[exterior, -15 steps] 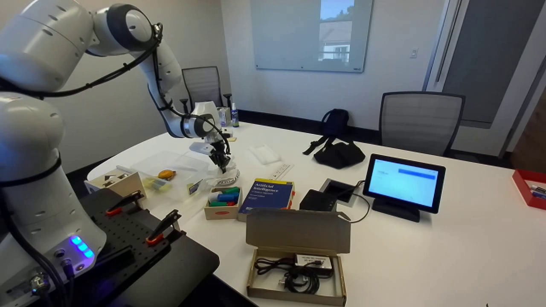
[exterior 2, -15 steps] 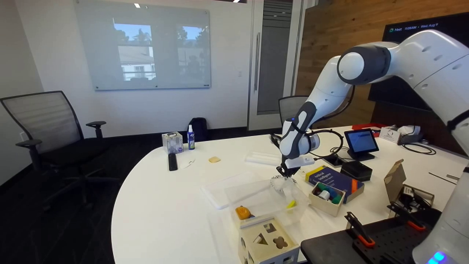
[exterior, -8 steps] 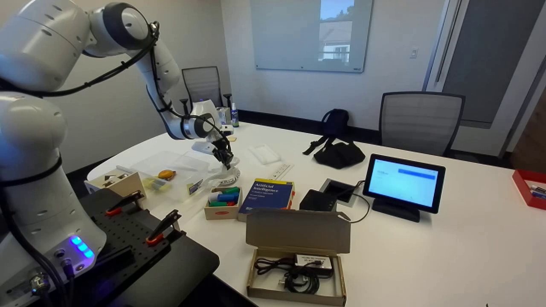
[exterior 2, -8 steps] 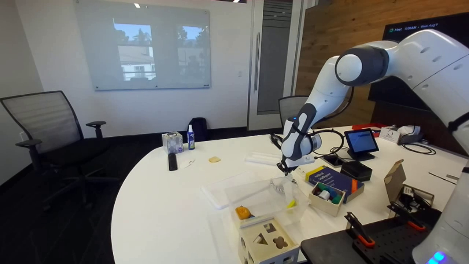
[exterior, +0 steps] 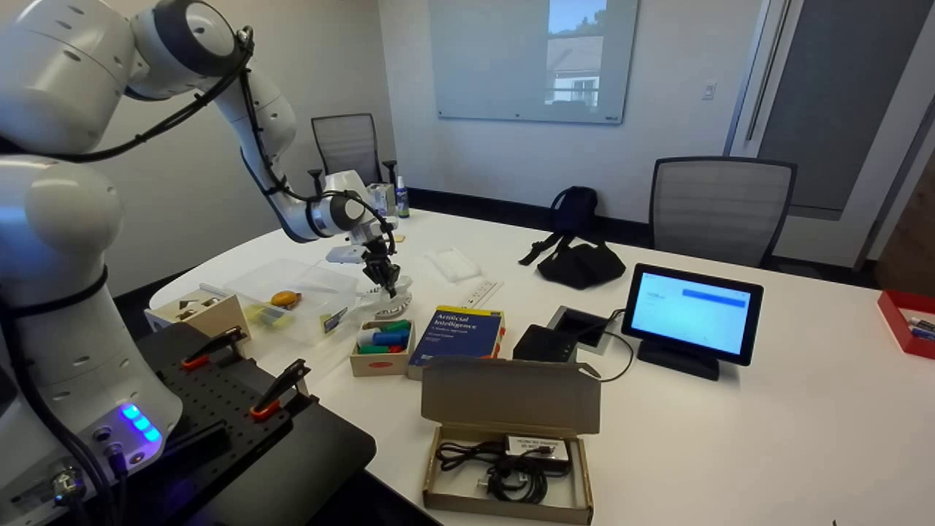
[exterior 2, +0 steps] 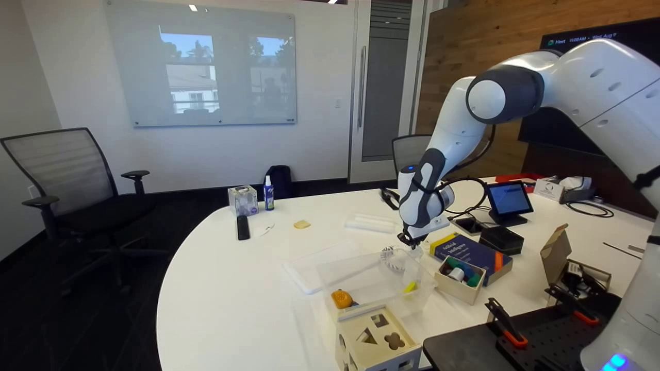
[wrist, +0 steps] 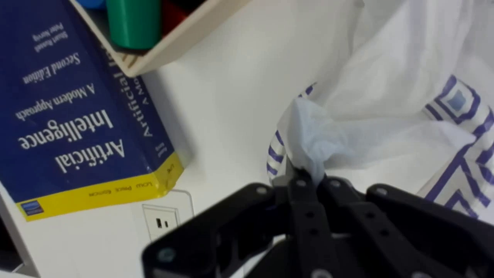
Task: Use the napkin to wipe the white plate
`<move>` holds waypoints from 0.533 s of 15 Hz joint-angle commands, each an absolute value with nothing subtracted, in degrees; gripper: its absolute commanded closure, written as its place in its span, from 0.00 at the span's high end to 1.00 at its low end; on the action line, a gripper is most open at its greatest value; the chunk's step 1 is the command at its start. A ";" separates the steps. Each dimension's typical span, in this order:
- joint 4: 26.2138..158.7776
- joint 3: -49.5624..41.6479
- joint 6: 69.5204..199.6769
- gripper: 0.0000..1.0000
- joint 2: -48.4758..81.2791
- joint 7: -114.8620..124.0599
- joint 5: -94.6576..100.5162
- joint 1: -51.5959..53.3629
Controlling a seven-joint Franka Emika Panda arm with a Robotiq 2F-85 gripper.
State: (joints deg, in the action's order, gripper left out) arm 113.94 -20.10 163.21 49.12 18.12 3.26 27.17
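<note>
The white plate with a purple-patterned rim [wrist: 463,102] lies on the table, partly covered by the napkin. It also shows in both exterior views [exterior: 400,307] [exterior 2: 390,260]. The napkin [wrist: 370,143] is thin, white and crumpled. It spreads from the fingertips over the plate. My gripper [wrist: 315,179] is shut on a pinched fold of the napkin, near the plate's edge on the book's side. In the exterior views the gripper [exterior: 389,288] [exterior 2: 412,243] points down, low over the plate. The napkin is not pressed on the plate under the fingertips.
A blue book [wrist: 77,108] and a wooden box of coloured pieces [wrist: 197,36] stand close beside the plate. A clear plastic container [exterior 2: 356,278] and a wooden shape box [exterior 2: 379,335] lie on the robot's side. A power outlet strip [exterior: 482,294] is nearby.
My gripper has moved a short way toward the book, with the napkin still in it. More of the plate's patterned rim shows in an exterior view.
</note>
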 commanded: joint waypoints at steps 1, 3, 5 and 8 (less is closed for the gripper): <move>114.86 -12.93 158.09 0.01 46.07 13.97 4.31 21.10; 114.62 -8.98 158.74 0.01 46.09 12.60 3.23 17.62; 114.69 -7.39 161.79 0.01 46.47 13.83 2.45 15.91; 115.34 -9.13 168.69 0.01 46.89 16.29 2.69 16.65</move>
State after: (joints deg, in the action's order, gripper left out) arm 113.59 -8.28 163.88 48.33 14.98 3.12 16.29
